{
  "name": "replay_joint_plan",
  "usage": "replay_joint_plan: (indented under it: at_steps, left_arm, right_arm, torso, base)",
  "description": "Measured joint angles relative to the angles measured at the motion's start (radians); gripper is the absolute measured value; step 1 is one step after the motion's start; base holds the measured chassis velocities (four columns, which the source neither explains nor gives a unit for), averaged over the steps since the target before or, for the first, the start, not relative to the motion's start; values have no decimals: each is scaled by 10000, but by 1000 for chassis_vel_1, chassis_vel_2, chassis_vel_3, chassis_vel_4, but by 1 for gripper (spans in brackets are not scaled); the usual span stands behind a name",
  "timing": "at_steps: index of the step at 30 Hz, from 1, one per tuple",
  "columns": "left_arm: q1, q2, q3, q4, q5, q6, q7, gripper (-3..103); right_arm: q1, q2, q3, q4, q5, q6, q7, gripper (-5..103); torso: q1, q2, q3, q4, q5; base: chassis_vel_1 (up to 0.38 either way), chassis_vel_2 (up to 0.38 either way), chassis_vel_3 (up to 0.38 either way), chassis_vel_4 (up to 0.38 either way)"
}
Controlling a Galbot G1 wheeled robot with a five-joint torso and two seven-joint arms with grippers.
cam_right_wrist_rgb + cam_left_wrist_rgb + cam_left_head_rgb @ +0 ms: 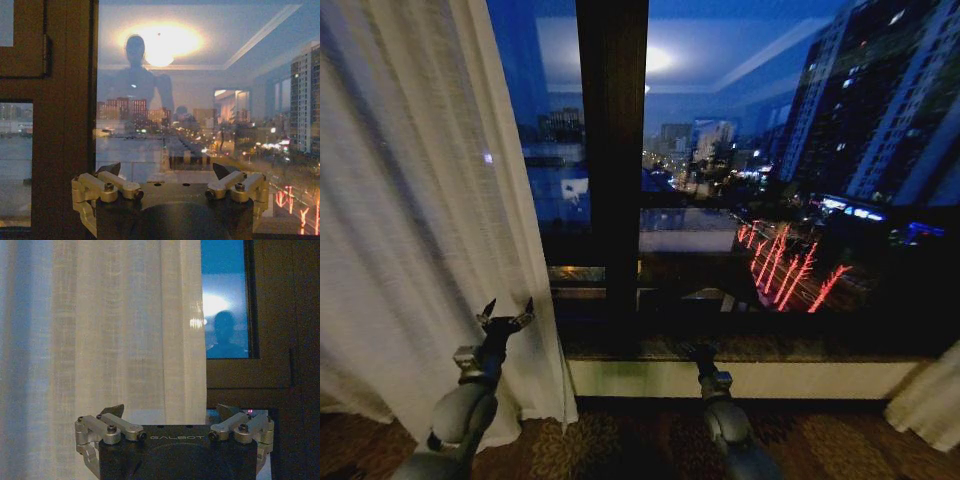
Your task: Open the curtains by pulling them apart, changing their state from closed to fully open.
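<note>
The left curtain point(420, 220), sheer off-white and pleated, hangs bunched at the left of the window and reaches the floor. Its inner edge point(197, 340) ends beside the dark window frame. A bottom corner of the right curtain point(928, 402) shows at the far right. My left gripper point(508, 316) is raised in front of the left curtain's lower inner edge, open and holding nothing; in the left wrist view the gripper point(172, 412) faces the fabric. My right gripper point(699, 353) points at the window sill, and in the right wrist view the gripper point(166, 171) is open and faces bare glass.
A dark vertical window post point(612, 150) stands between two panes showing a night city. A pale sill wall point(740, 378) runs below the glass. Patterned carpet point(620, 440) covers the floor. A person's reflection point(136, 75) shows in the glass.
</note>
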Motion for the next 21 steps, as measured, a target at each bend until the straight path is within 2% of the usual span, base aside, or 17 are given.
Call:
replay_joint_plan:
  at_steps: [2,4,10,11,13,16,21]
  left_arm:
    - [109,-190,117,488,139,-778,159,100]
    - [164,-277,171,715,202,-1142,237,100]
    - [175,-293,184,762,221,-1228,257,100]
    - [119,-301,213,1098,264,-1505,331,100]
    - [76,-209,222,1341,256,-1598,342,100]
    - [58,12,115,1030,164,-1489,288,100]
    - [193,-9,21,477,85,-1198,88,100]
  right_arm:
    - [0,0,1,0,0,0,0,100]
    - [0,0,0,0,0,0,0,100]
    - [0,0,0,0,0,0,0,100]
    - [0,0,-1,0,0,0,0,100]
    - [-1,-3,3,0,0,0,1,100]
    - [0,-1,0,1,0,0,0,100]
    - [0,0,0,1,0,0,0,100]
  torso:
    - [0,0,0,0,0]
    - [0,1,0,1,-3]
    - [0,0,0,0,1]
    - [0,1,-1,0,6]
    - [0,0,1,2,-15]
    - [0,1,0,0,5]
    - [0,0,0,0,3]
  base:
    - [0,0,0,0]
    - [0,0,0,0]
    - [0,0,0,0]
    - [0,0,0,0]
    - [0,0,0,0]
    - [0,0,0,0]
    - [0,0,0,0]
